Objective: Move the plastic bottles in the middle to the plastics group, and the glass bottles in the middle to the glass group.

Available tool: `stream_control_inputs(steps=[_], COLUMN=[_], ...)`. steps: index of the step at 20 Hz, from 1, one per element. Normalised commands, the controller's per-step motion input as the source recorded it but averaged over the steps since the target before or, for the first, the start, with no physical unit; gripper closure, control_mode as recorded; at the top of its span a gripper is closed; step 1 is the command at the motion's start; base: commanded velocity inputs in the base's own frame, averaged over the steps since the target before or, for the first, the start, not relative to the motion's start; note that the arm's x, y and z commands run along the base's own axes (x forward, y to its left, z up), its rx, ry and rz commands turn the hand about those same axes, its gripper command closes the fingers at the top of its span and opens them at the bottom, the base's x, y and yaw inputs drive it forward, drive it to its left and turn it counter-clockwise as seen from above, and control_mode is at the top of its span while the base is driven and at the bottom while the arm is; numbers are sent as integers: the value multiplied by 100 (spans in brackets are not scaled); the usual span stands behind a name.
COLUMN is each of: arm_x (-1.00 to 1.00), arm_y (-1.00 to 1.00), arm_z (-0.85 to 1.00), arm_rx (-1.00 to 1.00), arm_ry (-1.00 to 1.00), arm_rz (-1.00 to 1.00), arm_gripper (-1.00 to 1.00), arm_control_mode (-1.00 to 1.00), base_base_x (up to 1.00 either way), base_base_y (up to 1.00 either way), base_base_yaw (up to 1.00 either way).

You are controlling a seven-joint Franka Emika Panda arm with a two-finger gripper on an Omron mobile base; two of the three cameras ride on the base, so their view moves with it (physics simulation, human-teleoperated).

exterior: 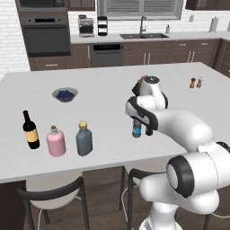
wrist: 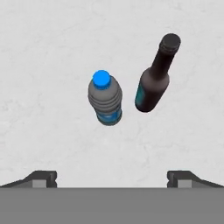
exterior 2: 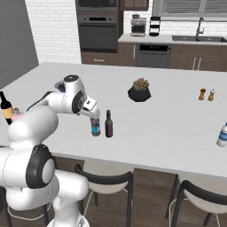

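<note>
Currently we hold nothing: the end effector (wrist: 112, 177) hangs fully open over the water bottle (wrist: 105, 98); the brown bottle (wrist: 155, 81) at its 3 o'clock also awaits sorting; the pink bottle (exterior: 56, 141) already stands grouped.

Ribbed clear plastic water bottle (wrist: 105, 99)

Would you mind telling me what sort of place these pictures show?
A rendered home kitchen, it seems: a built-in black wall oven, a steel sink with a tall tap on the back counter, and a large white marble-look island worktop with dark chairs tucked under it.

No readable text on any label.
</note>
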Motion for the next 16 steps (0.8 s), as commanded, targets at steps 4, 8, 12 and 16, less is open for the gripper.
stream_control_inputs(steps=[4, 8, 12, 16], arm_x=[13, 27, 29, 33], arm_y=[8, 0, -2, 0], arm_z=[-2, -11, -3, -1], arm_rx=[0, 0, 0, 0], arm_ry=[0, 0, 0, 0], arm_rz=[-5, -5, -6, -6], arm_gripper=[-100, -100, -100, -100], arm_control_mode=[-100, -100, -100, -100], base_base_x=[0, 0, 0, 0], base_base_y=[0, 0, 0, 0], base_base_yaw=[0, 0, 0, 0])
